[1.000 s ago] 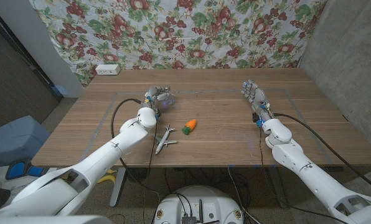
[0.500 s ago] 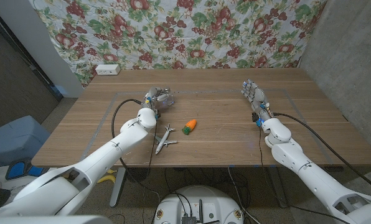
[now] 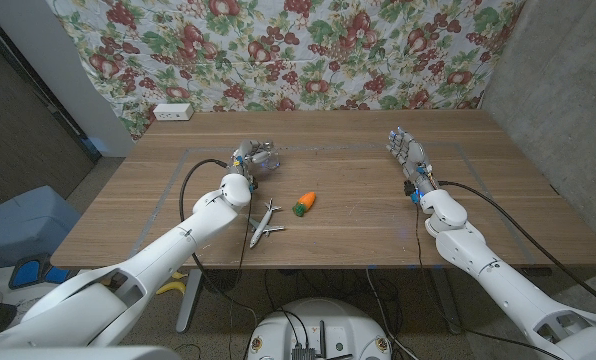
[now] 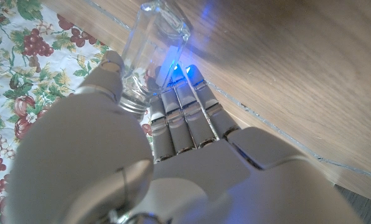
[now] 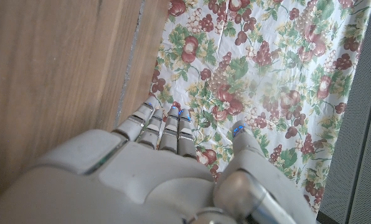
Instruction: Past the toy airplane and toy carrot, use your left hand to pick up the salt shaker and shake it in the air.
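Two hands, three small items: your inventory, left to right.

Wall box: a white box (image 3: pixel 174 112) sits at the table's far left edge, against the floral cloth (image 3: pixel 308 50).

Left hand: your left hand (image 3: pixel 254 160) is out past the toys on the left half of the wooden table (image 3: pixel 358 215). In the left wrist view its thumb and fingers (image 4: pixel 184 112) close around the salt shaker (image 4: pixel 149 50), so it holds the shaker (clear glass body, metal cap end down by the thumb).

Salt shaker: in the head view it shows as a glassy shape inside the hand (image 3: pixel 263 157), beyond the airplane and carrot. You cannot tell from these pictures whether its base touches the wood or sits just off it.

Toy airplane: the white toy airplane (image 3: pixel 265 222) lies on the table near your edge, just right of the left forearm, apart from the hand.

Toy carrot: the orange toy carrot (image 3: pixel 305 202) with its green end lies just right of the airplane, near it but not touching.

Right hand: your right hand (image 3: pixel 408 153) is on the table's right half, well apart from everything else. Its fingers (image 5: pixel 164 127) reach out straight and close together, thumb apart, holding nothing.

Cables: black cables run along both forearms.
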### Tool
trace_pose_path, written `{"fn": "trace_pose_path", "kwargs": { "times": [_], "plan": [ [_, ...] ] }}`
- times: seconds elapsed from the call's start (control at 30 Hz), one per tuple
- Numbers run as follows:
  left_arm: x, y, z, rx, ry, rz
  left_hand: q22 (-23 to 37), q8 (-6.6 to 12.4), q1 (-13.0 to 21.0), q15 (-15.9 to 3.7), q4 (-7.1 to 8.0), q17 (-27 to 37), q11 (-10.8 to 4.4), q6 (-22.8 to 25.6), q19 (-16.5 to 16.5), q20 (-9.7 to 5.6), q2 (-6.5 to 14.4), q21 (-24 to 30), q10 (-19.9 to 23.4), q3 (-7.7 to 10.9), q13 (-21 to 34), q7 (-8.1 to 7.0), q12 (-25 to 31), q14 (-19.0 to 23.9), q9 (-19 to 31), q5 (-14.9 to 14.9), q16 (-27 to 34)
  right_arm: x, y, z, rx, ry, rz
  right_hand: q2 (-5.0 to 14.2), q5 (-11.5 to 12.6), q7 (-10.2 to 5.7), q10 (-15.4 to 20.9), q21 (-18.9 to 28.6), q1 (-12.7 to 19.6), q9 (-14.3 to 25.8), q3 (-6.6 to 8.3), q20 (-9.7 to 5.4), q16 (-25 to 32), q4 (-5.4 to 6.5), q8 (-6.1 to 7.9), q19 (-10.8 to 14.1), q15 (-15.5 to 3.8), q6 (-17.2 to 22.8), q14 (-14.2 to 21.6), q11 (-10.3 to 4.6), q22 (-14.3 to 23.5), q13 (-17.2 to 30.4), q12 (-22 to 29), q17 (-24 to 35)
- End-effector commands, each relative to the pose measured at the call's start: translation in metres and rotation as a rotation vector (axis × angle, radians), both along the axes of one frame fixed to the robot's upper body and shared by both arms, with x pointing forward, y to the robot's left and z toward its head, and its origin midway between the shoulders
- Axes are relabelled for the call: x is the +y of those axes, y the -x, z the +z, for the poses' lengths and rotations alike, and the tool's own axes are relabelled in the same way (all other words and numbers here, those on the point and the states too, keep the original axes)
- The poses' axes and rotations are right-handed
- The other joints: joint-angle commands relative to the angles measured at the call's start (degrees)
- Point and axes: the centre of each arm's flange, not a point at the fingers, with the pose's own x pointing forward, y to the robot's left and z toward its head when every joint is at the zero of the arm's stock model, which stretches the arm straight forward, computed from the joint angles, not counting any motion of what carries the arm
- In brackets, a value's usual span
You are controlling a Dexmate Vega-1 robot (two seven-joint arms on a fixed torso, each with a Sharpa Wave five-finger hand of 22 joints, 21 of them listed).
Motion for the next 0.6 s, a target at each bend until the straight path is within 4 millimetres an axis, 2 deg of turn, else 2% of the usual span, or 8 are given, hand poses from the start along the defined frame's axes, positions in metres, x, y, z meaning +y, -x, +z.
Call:
{"fn": "trace_pose_path", "kwargs": {
  "times": [0.03, 0.27, 0.33, 0.6],
  "plan": [
    [0.0014, 0.0013, -0.0035, -0.006, 0.005, -0.004, 0.0, -0.32, 5.0, -6.63, 0.59, -0.1, -8.66, 5.7, -0.6, -2.78, 5.5, 0.3, 7.2, -0.96, 0.3, -3.38, -0.3, -0.8, 0.1, 0.4, -0.2, 0.0005, 0.0020, 0.0001, -0.003, -0.002, 0.001, 0.27, 0.1, -0.14, 0.2, -0.2, 0.3, 0.1, -0.03, -0.02, -0.4, 0.05, 0.19, 0.3, 0.07, 0.2, 0.4, -0.29, 0.2, -0.1, -0.2, 0.2],
    [0.0030, 0.0037, -0.0051, -0.020, 0.021, 0.000, -0.1, -0.73, 0.6, -6.33, 1.15, -0.1, -7.56, 0.6, -2.3, -0.95, 3.5, -0.6, 1.1, -2.09, 0.4, -3.48, -0.7, -2.7, -0.2, 0.7, -0.3, 0.0007, 0.0028, -0.0008, -0.004, 0.001, 0.001, 0.27, 0.1, -0.14, 0.2, -0.3, 0.3, 0.1, -0.03, -0.03, -0.3, 0.06, 0.19, 0.3, 0.14, 0.2, 0.4, -0.40, 0.2, -0.1, -0.2, 0.2],
    [0.0036, 0.0043, -0.0057, -0.023, 0.031, 0.004, -0.1, -0.79, -1.3, -6.08, 1.41, 0.0, -7.74, -1.7, -3.2, -0.39, 2.8, -1.0, -1.3, -2.48, 0.5, -4.11, -0.7, -3.7, -0.2, 0.8, -0.2, 0.0007, 0.0030, -0.0008, -0.005, -0.002, 0.001, 0.28, 0.1, -0.12, 0.2, -0.3, 0.3, 0.1, -0.03, -0.04, -0.4, 0.05, 0.19, 0.3, 0.13, 0.2, 0.4, -0.37, 0.2, -0.1, -0.2, 0.2],
    [0.0056, 0.0049, -0.0065, -0.032, 0.049, 0.000, -0.1, -0.71, -7.7, -5.41, 2.18, 0.0, -6.45, -8.4, -5.8, 1.04, 0.3, -2.6, -8.2, -4.22, 0.6, -4.96, -0.7, -8.0, -0.3, 0.7, -0.3, 0.0015, 0.0030, -0.0009, -0.005, -0.002, 0.001, 0.28, 0.1, -0.12, 0.2, -0.3, 0.3, 0.1, -0.03, 0.01, -0.3, 0.05, 0.17, 0.3, 0.12, 0.1, 0.5, -0.41, 0.2, -0.1, -0.2, 0.2]
  ]
}}
